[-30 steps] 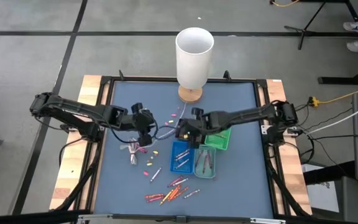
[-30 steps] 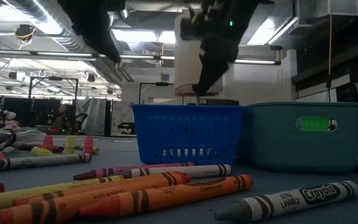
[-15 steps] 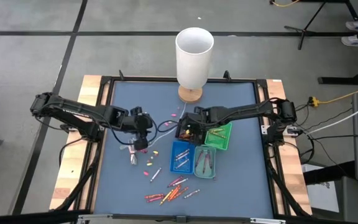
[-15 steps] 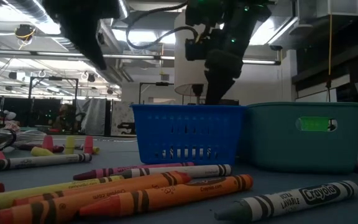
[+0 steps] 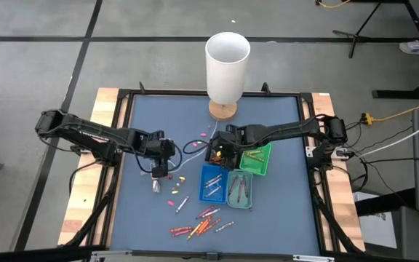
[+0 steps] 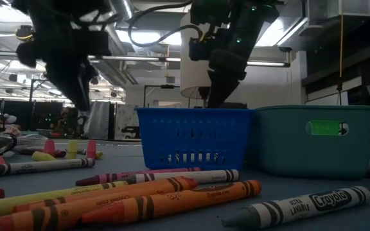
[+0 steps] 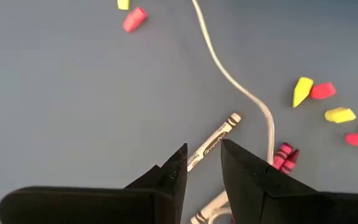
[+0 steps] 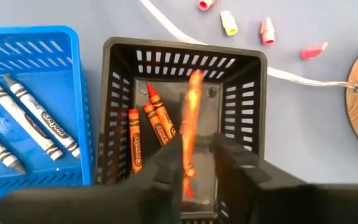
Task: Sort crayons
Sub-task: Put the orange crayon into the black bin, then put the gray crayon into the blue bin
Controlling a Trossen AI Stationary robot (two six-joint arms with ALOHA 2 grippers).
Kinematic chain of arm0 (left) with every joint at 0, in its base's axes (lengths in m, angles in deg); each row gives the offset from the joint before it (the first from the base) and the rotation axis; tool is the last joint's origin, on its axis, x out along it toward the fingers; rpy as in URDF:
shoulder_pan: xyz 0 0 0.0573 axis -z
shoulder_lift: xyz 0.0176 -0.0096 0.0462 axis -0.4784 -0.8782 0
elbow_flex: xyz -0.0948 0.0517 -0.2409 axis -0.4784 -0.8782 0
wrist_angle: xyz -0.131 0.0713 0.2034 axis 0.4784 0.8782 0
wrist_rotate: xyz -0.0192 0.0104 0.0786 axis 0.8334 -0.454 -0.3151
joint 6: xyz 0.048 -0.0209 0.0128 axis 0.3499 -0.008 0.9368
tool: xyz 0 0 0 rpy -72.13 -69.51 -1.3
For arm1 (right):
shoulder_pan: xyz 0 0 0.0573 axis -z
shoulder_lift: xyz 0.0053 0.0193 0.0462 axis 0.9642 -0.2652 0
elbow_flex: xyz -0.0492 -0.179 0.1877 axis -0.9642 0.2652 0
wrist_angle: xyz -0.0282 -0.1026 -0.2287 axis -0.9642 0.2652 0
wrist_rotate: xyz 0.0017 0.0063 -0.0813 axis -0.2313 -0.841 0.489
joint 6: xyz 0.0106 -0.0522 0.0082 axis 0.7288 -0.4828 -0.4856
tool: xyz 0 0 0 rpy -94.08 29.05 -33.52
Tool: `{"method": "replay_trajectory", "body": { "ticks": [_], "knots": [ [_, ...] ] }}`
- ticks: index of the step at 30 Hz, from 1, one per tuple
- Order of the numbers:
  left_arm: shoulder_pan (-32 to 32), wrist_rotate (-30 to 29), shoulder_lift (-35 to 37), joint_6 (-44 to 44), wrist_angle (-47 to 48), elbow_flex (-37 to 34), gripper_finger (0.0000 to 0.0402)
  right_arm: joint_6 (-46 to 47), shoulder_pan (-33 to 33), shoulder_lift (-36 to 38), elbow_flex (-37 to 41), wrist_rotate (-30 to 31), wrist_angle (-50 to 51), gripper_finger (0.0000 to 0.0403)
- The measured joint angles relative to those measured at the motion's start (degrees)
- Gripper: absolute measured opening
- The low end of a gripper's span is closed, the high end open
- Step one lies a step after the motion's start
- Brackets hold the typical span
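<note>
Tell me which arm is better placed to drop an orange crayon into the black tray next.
Right. The right hand hangs directly over the black tray with an orange crayon between its fingers. The left hand hovers open over a white crayon.

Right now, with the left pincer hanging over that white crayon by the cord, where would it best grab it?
Probably mid-length on the paper wrapper, straight down from above. The white crayon lies flat and slanted on the mat, so the left pincer, open, should straddle it across its thin width. The cord runs close beside its tip, so staying mid-body likely avoids snagging it.
</note>
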Motion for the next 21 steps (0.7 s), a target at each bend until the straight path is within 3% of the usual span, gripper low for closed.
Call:
{"method": "replay_trajectory", "body": {
  "ticks": [7, 14, 21],
  "knots": [
    [-3.50, 4.94, 0.00, 7.73, -9.13, -6.03, 0.0082, 0.77, 0.00, 0.00, 0.00, -0.07, -0.47, 0.0155],
    [-6.72, 10.22, 0.00, 12.03, -15.11, -12.44, 0.0082, 0.80, 0.00, 0.00, -2.77, -0.79, 3.51, 0.0161],
    [-8.39, 10.62, -0.01, 12.40, -20.81, -17.65, 0.0082, 0.78, -0.78, 0.02, -9.07, -0.81, 8.94, 0.0161]
  ]
}}
